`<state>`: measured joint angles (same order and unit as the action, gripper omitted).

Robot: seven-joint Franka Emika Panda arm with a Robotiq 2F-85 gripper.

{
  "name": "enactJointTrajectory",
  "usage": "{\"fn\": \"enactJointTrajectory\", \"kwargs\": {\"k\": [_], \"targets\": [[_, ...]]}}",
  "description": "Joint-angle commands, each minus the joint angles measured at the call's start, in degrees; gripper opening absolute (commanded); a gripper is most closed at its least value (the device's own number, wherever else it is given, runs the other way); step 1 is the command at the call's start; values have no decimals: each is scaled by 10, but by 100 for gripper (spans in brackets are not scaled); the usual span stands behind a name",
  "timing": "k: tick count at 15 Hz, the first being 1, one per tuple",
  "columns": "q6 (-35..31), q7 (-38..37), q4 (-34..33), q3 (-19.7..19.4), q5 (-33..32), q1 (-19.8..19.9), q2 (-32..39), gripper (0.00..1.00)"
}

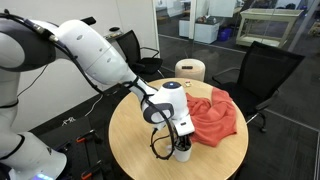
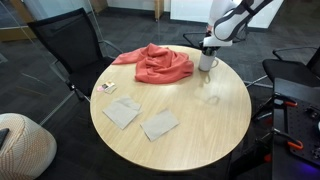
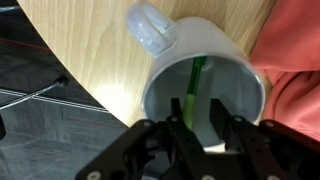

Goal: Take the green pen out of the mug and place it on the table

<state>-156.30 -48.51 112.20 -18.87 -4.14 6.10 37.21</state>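
Evidently at the reach-in stage: the pincer (image 3: 200,120) hung straight down over the white mug (image 3: 205,75), with its two dark fingers (image 3: 180,125) lowered to the mouth. The jaws were drawn well in but not closed, and pale mug wall showed in the gap between them. This narrow setting was probably chosen so that both fingers could pass inside the rim.

The green pen (image 3: 195,78) stood inside the mug, leaning against the inner wall. Its upper end rose toward the gap, closer to the left finger in the wrist view. No finger could be seen pressing on the pen, so it was judged not yet grasped. Only its top was reachable, which explains the approach from above.

In both exterior views the mug (image 1: 182,152) (image 2: 208,63) stood upright near the edge of the round wooden surface (image 2: 200,120), directly beneath the pincer (image 2: 208,47). The red cloth (image 2: 155,62) lay just beside it, and whether the two touched could not be told. The handle (image 3: 150,28) pointed away from the cloth and clear of the fingers.

Bare wood lay on the near side of the mug in an exterior view, a likely spot for laying the pen down. The task was judged to be at an early stage.
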Motion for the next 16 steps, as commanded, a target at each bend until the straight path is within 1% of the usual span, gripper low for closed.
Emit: {"fn": "enactJointTrajectory", "kwargs": {"k": [1, 3, 4, 6, 7, 10, 13, 16], "targets": [[13, 1, -14, -24, 9, -23, 10, 13], [9, -2, -12, -31, 7, -31, 12, 9], [10, -3, -11, -35, 5, -36, 12, 0], [6, -5, -6, -42, 3, -44, 10, 0], [5, -3, -1, -44, 1, -48, 6, 3], [3, 0, 22, -54, -5, -63, -14, 3], [-5, -6, 49, -76, -16, -87, -34, 3], [-14, -20, 82, -109, -35, -120, -64, 3]]}}
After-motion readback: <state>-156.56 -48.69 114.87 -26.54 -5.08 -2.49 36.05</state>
